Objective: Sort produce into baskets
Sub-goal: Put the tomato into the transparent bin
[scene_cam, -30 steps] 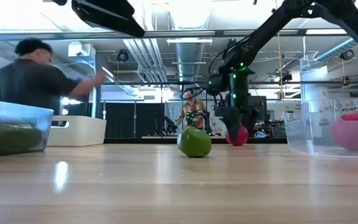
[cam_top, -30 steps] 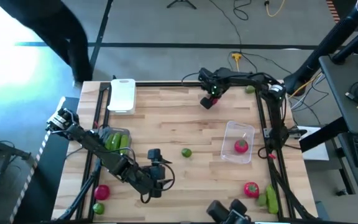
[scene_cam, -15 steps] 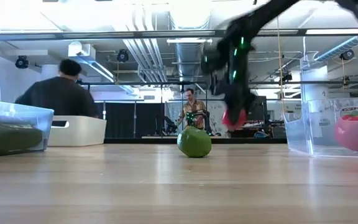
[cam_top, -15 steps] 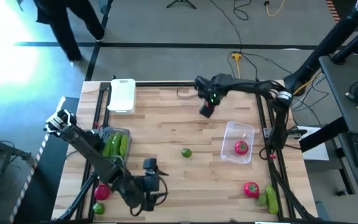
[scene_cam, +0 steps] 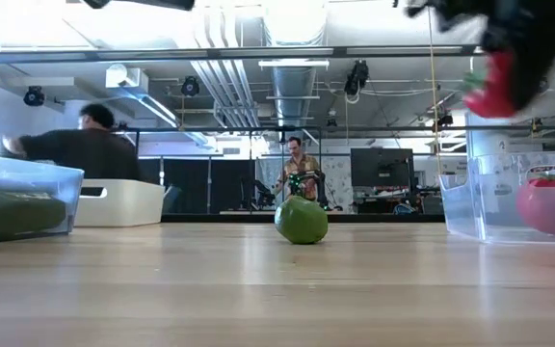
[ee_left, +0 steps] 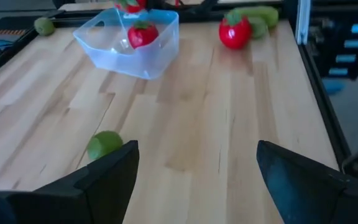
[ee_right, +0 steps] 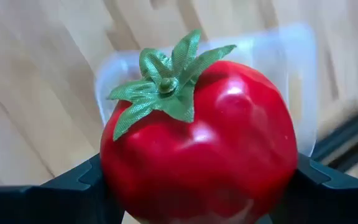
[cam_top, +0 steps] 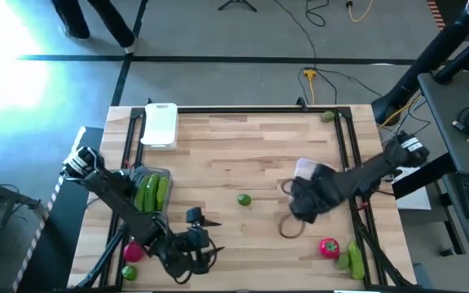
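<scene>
Right hand (ee_right: 197,205): clamped on a red tomato (ee_right: 199,149), held above the clear tub (cam_top: 312,181) at the surface's right side; that tub holds another tomato (ee_left: 142,34).
Left hand (ee_left: 194,180): fingers apart, empty, raised, toward the near edge.
Lime (cam_top: 243,199): mid-surface.
Cucumbers (cam_top: 151,190): in the left tub.
</scene>
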Robot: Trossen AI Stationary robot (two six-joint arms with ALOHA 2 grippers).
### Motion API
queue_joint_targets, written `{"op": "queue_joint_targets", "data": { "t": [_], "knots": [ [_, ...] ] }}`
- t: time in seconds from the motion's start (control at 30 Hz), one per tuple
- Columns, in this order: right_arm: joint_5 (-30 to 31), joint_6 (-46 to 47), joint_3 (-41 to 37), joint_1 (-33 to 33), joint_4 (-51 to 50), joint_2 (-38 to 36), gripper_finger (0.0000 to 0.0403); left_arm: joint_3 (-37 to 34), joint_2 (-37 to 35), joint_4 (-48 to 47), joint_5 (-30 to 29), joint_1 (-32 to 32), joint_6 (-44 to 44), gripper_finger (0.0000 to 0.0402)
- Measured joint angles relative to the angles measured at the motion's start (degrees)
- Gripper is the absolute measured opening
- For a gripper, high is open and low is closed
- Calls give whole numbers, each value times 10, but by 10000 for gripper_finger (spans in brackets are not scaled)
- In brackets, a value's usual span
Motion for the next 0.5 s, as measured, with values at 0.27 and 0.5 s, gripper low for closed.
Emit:
{"op": "queue_joint_targets", "data": {
  "t": [0.27, 0.5],
  "knots": [
    [31, 19, -143, -29, 56, -7, 281, 2, 30, 24, 1, 6, -13, 308],
    [35, -42, -167, -108, 85, -10, 282, 3, 28, 11, 3, 5, -8, 308]
  ]
}}
